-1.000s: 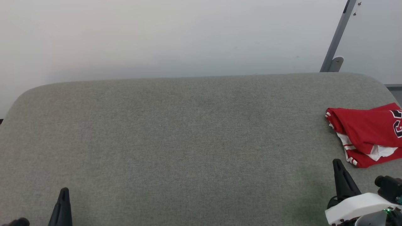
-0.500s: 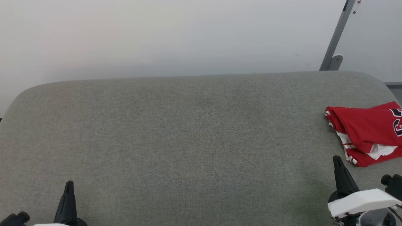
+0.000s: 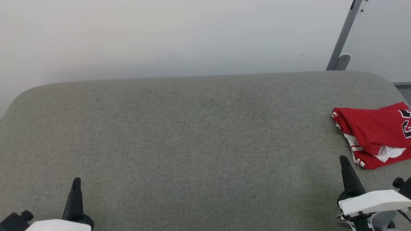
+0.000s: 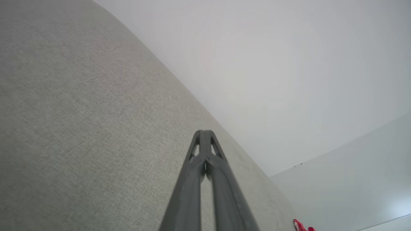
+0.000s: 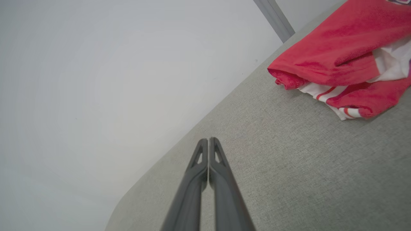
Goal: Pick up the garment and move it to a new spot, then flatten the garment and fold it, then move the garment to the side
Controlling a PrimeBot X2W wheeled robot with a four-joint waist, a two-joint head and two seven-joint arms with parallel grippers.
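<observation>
Grey woven cloth covers the table [image 3: 192, 128] from edge to edge in the head view, with a pale blank wall [image 3: 160, 38] behind it and a slanted metal post [image 3: 345, 35] at the far right. The left gripper [image 3: 76, 180] stands low and near, fingers pressed together, nothing in them. The right gripper [image 3: 343, 158] is pressed together too, and empty. The garment [image 3: 375, 131] lies just ahead of that right gripper and off to its outer side, well apart from the left one. It's a folded red bundle with white striped trim peeking out and part of the black number showing, and it runs past the frame edge. Over to the left wrist view: the left gripper [image 4: 204, 132] is sealed tip to tip above bare cloth, with just a red sliver of the garment [image 4: 300, 225] far off to its right. In the right wrist view the right gripper [image 5: 208, 139] is closed, and the garment [image 5: 330, 54] sits ahead and to its right, layers loosely stacked and a white flap poking out. By my read the fold is done and parked at the side. The danger from here is a sweep from those shut fingers, which could snag the loose flap and undo the fold. A shove could also push the bundle toward a table edge I can't see.
</observation>
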